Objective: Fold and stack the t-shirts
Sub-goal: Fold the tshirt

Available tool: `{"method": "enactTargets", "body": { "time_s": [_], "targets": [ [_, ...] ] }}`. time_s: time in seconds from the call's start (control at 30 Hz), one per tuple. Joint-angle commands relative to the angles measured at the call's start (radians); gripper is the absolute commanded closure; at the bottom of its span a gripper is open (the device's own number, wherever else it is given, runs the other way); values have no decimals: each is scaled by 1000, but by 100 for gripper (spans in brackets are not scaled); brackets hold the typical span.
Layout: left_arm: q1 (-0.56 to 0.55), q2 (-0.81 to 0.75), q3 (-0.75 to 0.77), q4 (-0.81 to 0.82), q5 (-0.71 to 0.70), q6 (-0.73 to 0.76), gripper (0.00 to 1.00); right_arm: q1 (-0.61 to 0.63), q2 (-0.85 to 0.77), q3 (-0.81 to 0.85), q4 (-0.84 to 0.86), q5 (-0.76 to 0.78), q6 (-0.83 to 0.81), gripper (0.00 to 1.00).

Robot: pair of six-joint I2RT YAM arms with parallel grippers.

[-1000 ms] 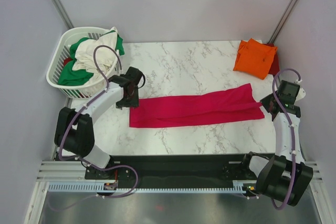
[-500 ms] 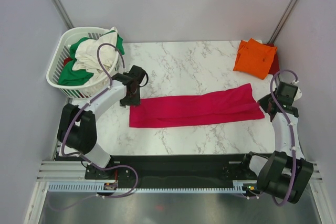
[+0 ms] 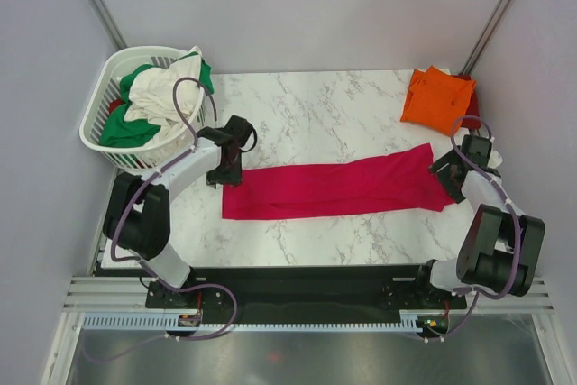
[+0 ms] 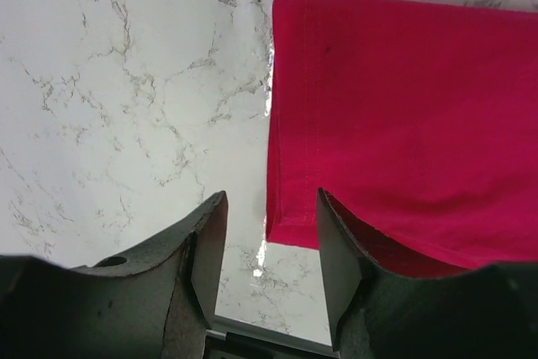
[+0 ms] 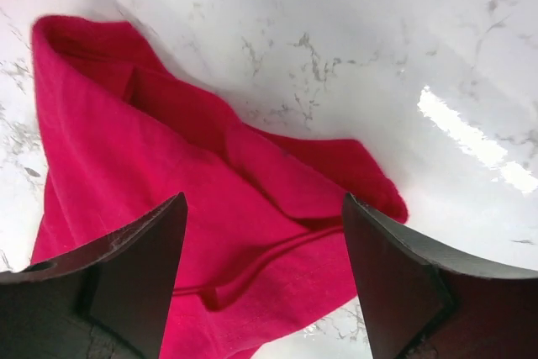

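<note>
Left claw [image 4: 271, 197] apart, empty, at the left end of the crimson-pink t-shirt [image 3: 338, 187]. Right claw [image 5: 265, 199] apart, empty, over its bunched right end. Count: two claws, one pink strip flat on the surface [image 3: 306, 105]. Top view only: beyond its right end, one folded orange t-shirt [image 3: 437, 96], dark red t-shirt [image 3: 472, 113] peeking out; beyond its left end, one basket [image 3: 95, 123] holding green [image 3: 122, 132] and cream-white [image 3: 158, 96] shirts. Wrist views alone show the hem stitching.

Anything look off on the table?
Only the crimson-pink t-shirt: its right end, below the open right hand, lies bunched and creased, while its left end lies flat and square. Nothing looks spilled or damaged.
</note>
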Motion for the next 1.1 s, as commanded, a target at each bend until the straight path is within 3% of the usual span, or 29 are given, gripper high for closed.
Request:
{"method": "enactTargets", "body": {
  "time_s": [0.0,0.13,0.27,0.5,0.7,0.8,1.0,1.07],
  "targets": [
    [-4,26,61,-1,4,-28,46,-2,-91,9,15,87,2,18],
    [-13,94,98,0,20,-40,46,11,-240,7,-43,135,-35,15],
    [-27,170,122,3,21,-60,47,62,-283,-78,-54,38,-15,19],
    [-36,234,89,26,30,-99,47,180,-248,-203,52,13,56,40],
    [-42,224,23,29,46,-140,48,211,-29,-131,153,-7,63,45],
    [-54,190,-26,29,85,-161,50,240,159,-27,191,-36,73,47],
    [-142,104,-137,29,174,-218,50,389,449,257,214,-45,105,49],
    [-184,67,-184,31,200,-253,51,432,537,421,199,-62,108,48]
  ]
}}
